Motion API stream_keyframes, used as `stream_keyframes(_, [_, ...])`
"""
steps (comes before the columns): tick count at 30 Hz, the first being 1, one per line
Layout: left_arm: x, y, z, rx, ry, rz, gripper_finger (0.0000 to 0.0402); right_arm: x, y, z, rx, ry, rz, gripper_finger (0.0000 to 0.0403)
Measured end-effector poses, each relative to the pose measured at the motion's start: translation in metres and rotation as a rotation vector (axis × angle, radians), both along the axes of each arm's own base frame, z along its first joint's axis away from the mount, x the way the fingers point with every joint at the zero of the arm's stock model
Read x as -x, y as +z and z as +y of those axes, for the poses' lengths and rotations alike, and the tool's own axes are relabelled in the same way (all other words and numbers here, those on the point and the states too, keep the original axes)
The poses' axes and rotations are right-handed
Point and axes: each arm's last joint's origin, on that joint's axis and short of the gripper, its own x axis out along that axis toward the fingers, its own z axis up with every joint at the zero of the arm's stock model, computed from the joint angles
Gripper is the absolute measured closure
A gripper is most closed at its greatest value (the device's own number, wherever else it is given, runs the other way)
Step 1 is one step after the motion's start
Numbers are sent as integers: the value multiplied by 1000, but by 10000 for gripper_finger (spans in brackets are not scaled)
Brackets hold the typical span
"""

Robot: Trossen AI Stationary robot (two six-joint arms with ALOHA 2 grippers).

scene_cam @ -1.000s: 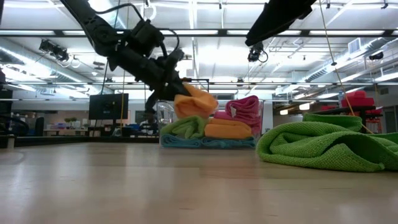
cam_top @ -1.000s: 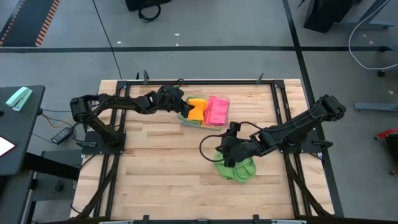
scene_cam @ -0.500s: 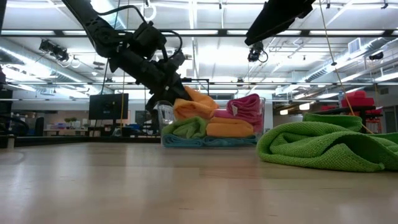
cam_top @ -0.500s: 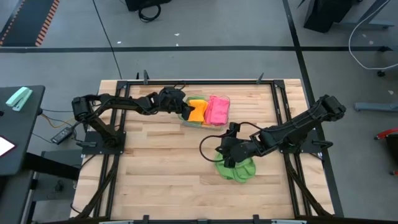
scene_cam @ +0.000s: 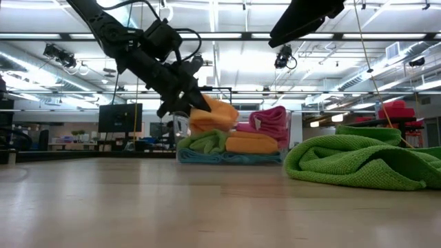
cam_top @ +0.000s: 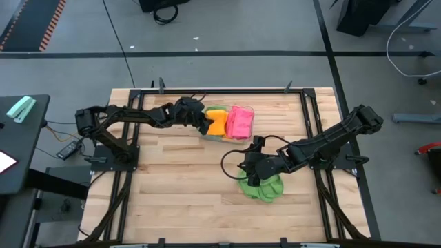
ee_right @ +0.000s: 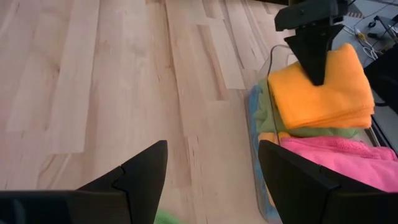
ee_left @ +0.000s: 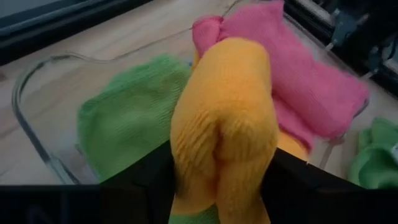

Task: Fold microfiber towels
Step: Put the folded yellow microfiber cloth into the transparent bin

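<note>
A clear plastic tray (cam_top: 205, 133) at the table's far middle holds folded microfiber towels: an orange one (cam_top: 218, 124) on top, pink (cam_top: 240, 122) beside it, green (ee_left: 124, 118) and blue beneath. My left gripper (ee_left: 221, 168) reaches in from the table's left, open, with the orange towel's near end between its fingers. A loose green towel (cam_top: 263, 187) lies crumpled on the table right of centre. High above its far-left edge my right gripper (ee_right: 211, 149) hangs open with nothing between its fingers. My left gripper has the orange towel's rounded, folded end (ee_left: 217, 143) filling the gap between its spread fingers (ee_left: 149, 183) and touching both inner sides. The fingers slant down from the table's left. The towel's remaining part lies on the stack in the tray (ee_right: 323, 87).
The tray's clear rim (ee_left: 25, 118) curves round the left gripper's fingers. Bare wooden table (cam_top: 179, 186) stretches to the near and left sides. Black frame rails (cam_top: 303, 110) run along the table's edges.
My left gripper has rolled a little at the tray without shifting place. The orange towel's end, which stood up in a peak beside the fingers, still rises between them, about as high as before. My right arm has kept still.
</note>
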Motion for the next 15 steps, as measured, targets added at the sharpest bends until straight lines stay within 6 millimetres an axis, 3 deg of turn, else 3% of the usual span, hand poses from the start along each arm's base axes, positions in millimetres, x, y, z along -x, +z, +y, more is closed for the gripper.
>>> stream_keyframes(11, [1, -1, -1, -8, -12, 25, 201, -1, 1, 0, 10, 4, -7, 142])
stream_keyframes(15, [1, -1, -1, -16, -17, 24, 201, -11, 5, -10, 30, -10, -68, 142])
